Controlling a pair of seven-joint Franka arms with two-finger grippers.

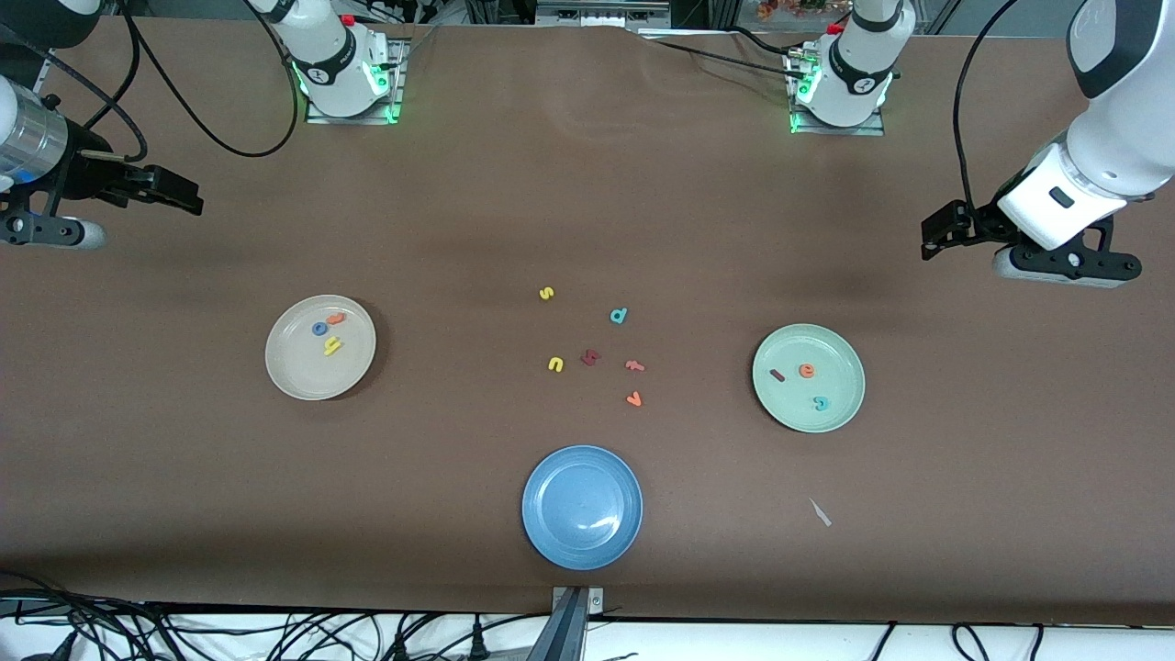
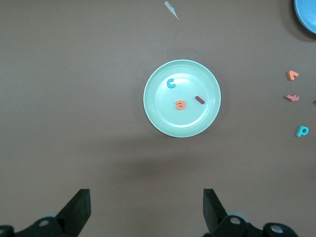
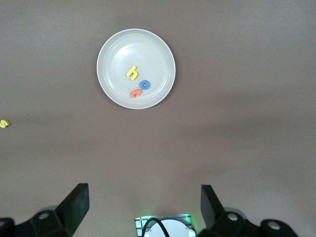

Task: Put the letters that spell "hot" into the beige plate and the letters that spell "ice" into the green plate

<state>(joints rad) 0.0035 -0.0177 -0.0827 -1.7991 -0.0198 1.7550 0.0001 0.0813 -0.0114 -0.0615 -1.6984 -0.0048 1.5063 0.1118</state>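
Note:
The beige plate [image 1: 303,372] lies toward the right arm's end of the table. In it are the yellow h [image 1: 332,346], blue o [image 1: 319,329] and orange t [image 1: 336,319]. The green plate [image 1: 794,404] lies toward the left arm's end and holds the dark red i [image 1: 777,375], orange e [image 1: 806,370] and teal c [image 1: 821,403]. My left gripper [image 1: 941,231] hangs open and empty above the table, off to the side of the green plate [image 2: 187,121]. My right gripper [image 1: 174,191] hangs open and empty off to the side of the beige plate [image 3: 118,54].
An empty blue plate [image 1: 582,542] sits nearest the front camera. Loose letters lie mid-table: yellow s [image 1: 546,294], teal d [image 1: 619,316], a yellow arch [image 1: 555,364], a dark red letter [image 1: 589,357], two orange ones [image 1: 634,366]. A white scrap [image 1: 820,512] lies near the green plate.

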